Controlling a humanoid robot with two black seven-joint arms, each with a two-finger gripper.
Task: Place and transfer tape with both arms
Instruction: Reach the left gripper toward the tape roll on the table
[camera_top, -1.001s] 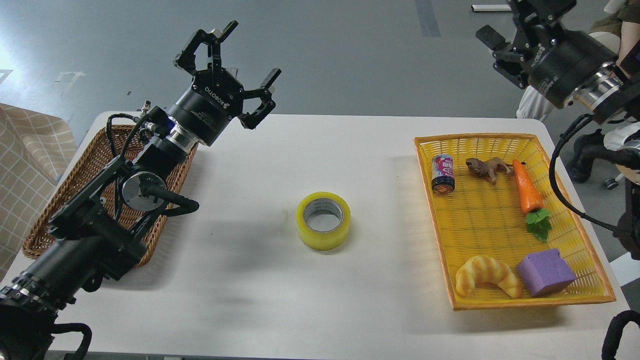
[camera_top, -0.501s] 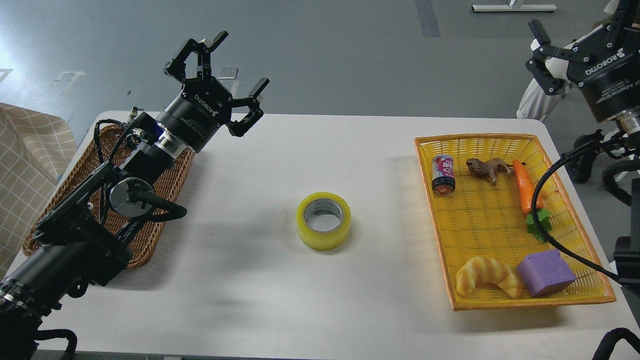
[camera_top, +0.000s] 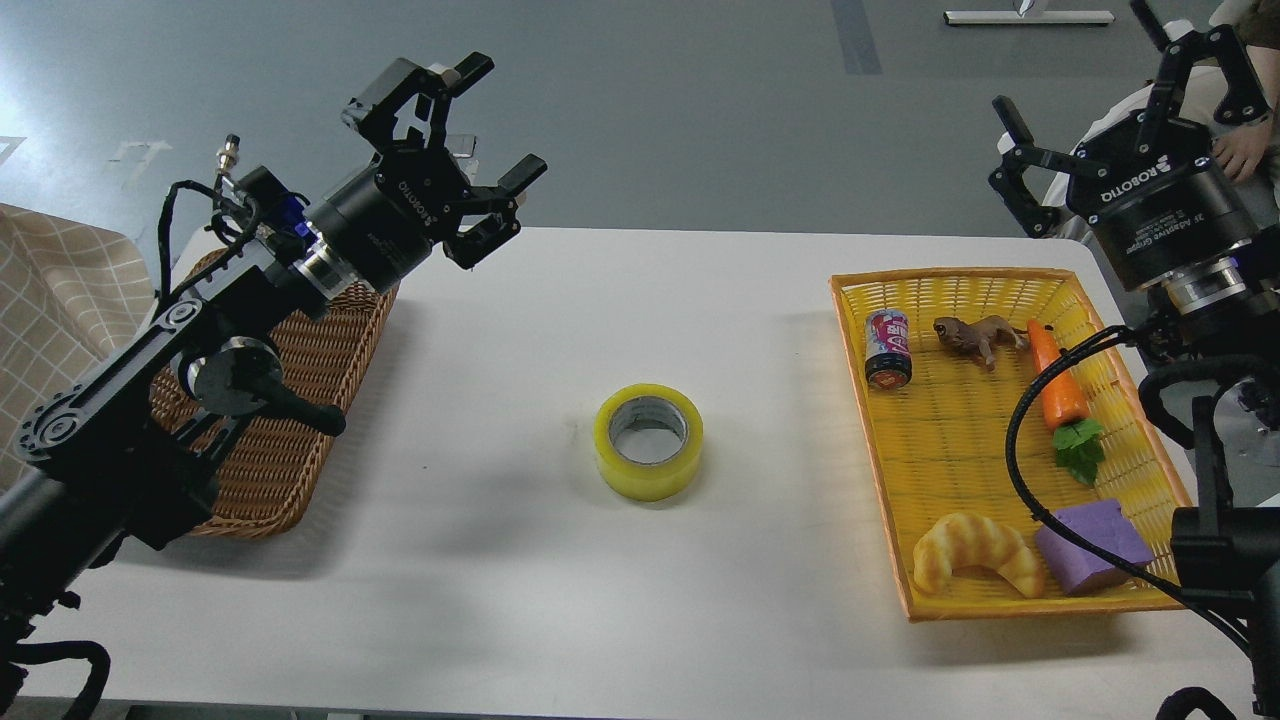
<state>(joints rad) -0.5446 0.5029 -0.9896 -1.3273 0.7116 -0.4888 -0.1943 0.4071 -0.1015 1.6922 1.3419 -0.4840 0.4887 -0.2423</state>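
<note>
- The white worktop (camera_top: 500, 560) runs off the bottom edge; its left far corner is hidden behind the left arm.
- The wicker basket (camera_top: 290, 470) on the left is largely covered by that arm.
- The yellow tray (camera_top: 960, 285) on the right holds a can, a toy animal, a carrot, a croissant and a purple block (camera_top: 1085, 545) crossed by a black cable.
- The left pincer (camera_top: 470, 150) hangs above the worktop's far left, fingers spread wide, holding nothing.
- The right pincer (camera_top: 1110, 110) is raised beyond the tray, fingers spread, empty; one fingertip is cut off at the top.
- The tape (camera_top: 648, 441) lies flat mid-worktop, apart from both pincers.
</note>
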